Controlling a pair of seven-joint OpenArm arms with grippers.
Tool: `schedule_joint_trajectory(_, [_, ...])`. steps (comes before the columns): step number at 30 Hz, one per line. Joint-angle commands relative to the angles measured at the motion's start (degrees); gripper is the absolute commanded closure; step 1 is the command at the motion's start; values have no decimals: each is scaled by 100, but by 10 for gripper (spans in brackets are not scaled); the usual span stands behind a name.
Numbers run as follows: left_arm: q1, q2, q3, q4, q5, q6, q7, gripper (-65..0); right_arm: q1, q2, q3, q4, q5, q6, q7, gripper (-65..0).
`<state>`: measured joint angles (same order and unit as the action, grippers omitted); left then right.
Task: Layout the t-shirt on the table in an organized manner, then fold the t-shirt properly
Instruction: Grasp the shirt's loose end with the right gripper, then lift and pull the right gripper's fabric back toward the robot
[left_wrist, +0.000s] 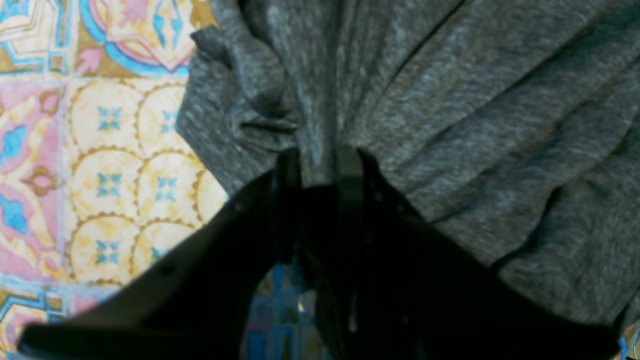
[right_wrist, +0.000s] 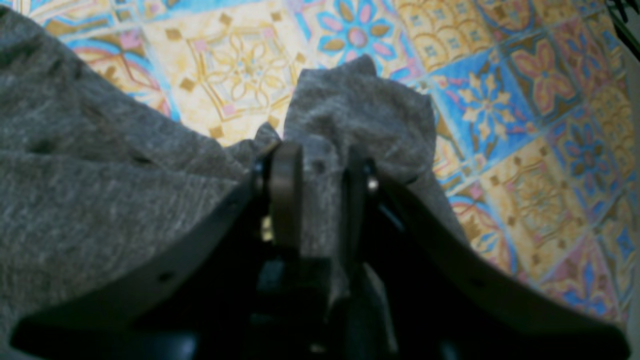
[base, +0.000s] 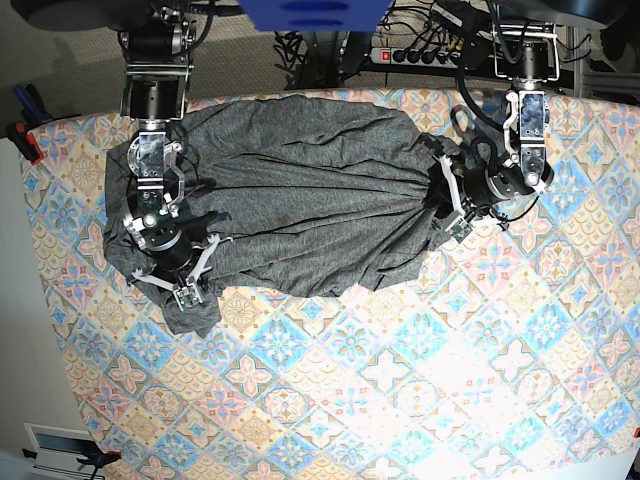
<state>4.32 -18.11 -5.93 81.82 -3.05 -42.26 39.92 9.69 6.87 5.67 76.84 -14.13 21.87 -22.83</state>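
Left gripper clamped on bunched t-shirt – right gripper fingers pinch a corner; pull only the right one away, low over the table – flatten wrinkles

base view looks straight down from overhead, far enough to take in both arms and the whole t-shirt. each wrist view peers close along its own gripper at grey cloth and patterned table, both seen from above too.

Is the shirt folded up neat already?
No, the t-shirt lies bunched and wrinkly across the table, pinched by both grippers.
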Motion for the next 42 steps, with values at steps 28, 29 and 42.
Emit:
schedule_joint_trajectory(28, [214, -84, 18, -169, 1153, 226, 1296, -122, -270, 55, 791, 1235, 37, -37, 72, 0])
schedule_joint_trajectory(29, [206, -84, 18, -169, 1153, 226, 1296, -122, -350, 55, 791, 1332, 37, -37, 72, 0])
schedule_joint_trajectory(42, [197, -84, 18, -169, 1153, 226, 1296, -122, -1501, -419, 1626, 2545, 28, -46, 72, 0])
